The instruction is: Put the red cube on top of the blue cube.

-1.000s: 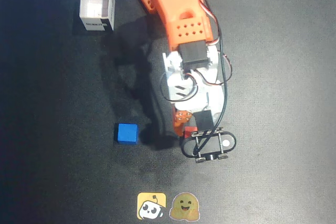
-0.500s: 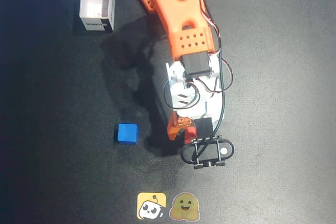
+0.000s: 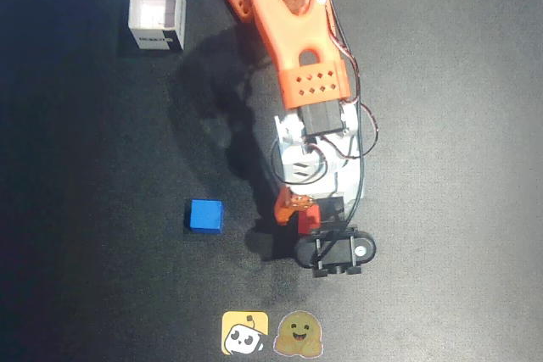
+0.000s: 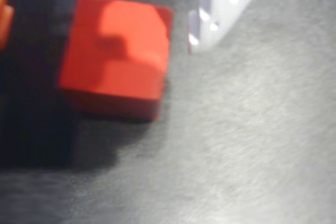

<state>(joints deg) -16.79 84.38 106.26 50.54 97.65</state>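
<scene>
Wrist view first: the red cube [image 4: 116, 56] sits on the grey surface [image 4: 247, 145], filling the upper left of the picture, with a white finger [image 4: 223, 1] to its right, a narrow strip of surface between them, and an orange finger edge [image 4: 4, 14] at the far left. So the cube lies between the two fingers, neither one pressing it; the gripper [image 4: 105, 3] stands spread around it, not clenched.

From overhead, two stickers [image 3: 271, 333] lie by the near edge of the dark surface [image 3: 458, 209], a yellow one and a smiling face one. Just beyond them the black wrist camera mount [image 3: 337, 248] hangs over the middle of the surface, and a sliver of the red cube [image 3: 306, 222] shows against it, under the gripper [image 3: 299, 214]. The blue cube [image 3: 205, 215] rests well apart to the left in this view, alone and uncovered. Farther back the orange arm [image 3: 293, 31] runs to the far edge, and a white box [image 3: 157, 12] stands near the far left corner.
</scene>
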